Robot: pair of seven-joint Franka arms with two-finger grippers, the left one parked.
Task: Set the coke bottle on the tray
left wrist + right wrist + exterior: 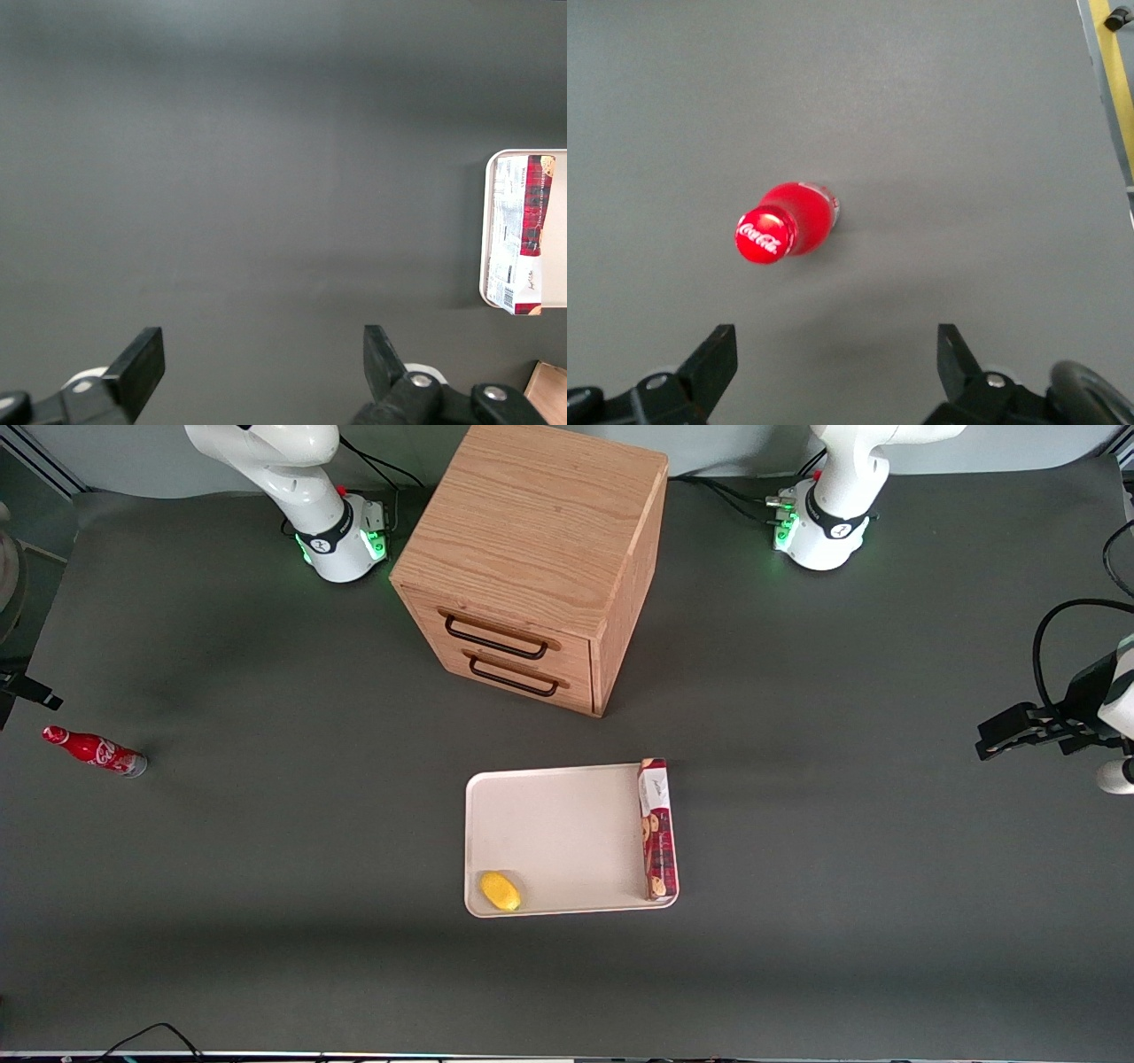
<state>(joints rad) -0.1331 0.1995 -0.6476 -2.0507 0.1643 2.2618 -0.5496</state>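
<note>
Gripper: fingers apart, empty, above the bottle. Bottle: upright on the tabletop's working-arm end, near its edge. Tray: mid-table, well apart, holding a box and a lemon. Risk: slim bottle tips if a finger clips it on descent.

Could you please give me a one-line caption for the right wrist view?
Open gripper hovering above the upright coke bottle on the grey table.
</note>
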